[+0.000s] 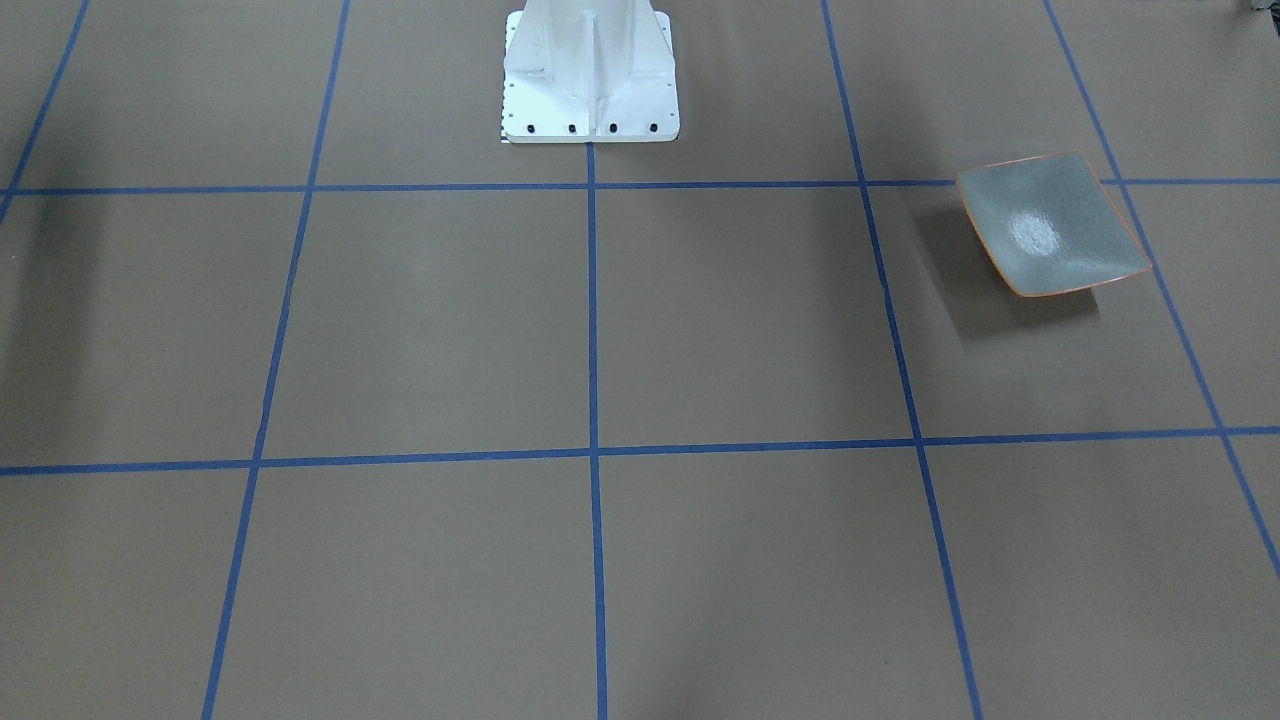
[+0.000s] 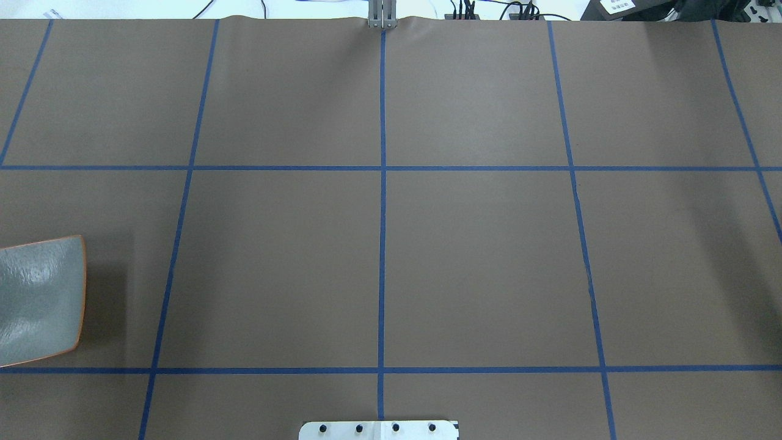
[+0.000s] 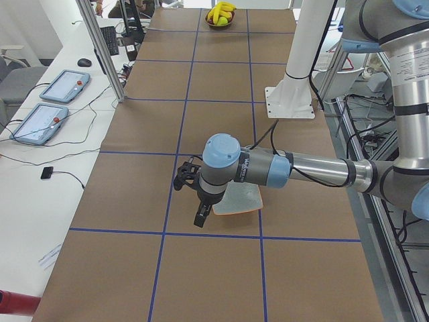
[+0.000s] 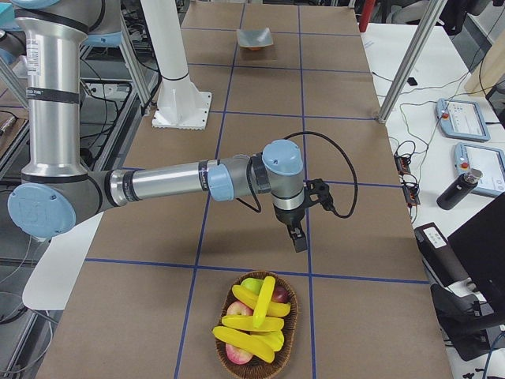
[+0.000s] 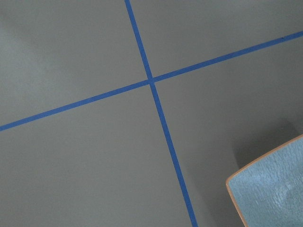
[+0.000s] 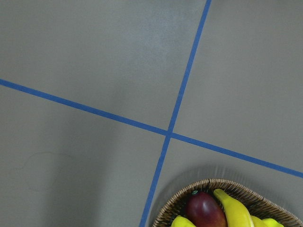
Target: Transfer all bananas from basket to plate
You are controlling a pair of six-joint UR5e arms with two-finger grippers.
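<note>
Several yellow bananas [image 4: 254,322] lie in a wicker basket [image 4: 292,316] with other fruit, at the table's end on my right. The basket rim [image 6: 208,183] and one banana [image 6: 234,210] show at the bottom of the right wrist view. My right gripper [image 4: 297,237] hangs above the table just short of the basket; it is open. The grey-green plate [image 1: 1050,225] with its orange rim holds nothing; it also shows as plate [image 2: 40,299] and plate [image 5: 272,189]. My left gripper [image 3: 200,216] hangs beside the plate [image 3: 242,198]; it is open.
The white robot pedestal [image 1: 590,70] stands at the table's middle edge. Blue tape lines grid the brown table. A dark red fruit [image 6: 204,211] lies in the basket. Two tablets [image 3: 40,121] and cables lie on a side table, with aluminium posts [image 3: 100,47] along it.
</note>
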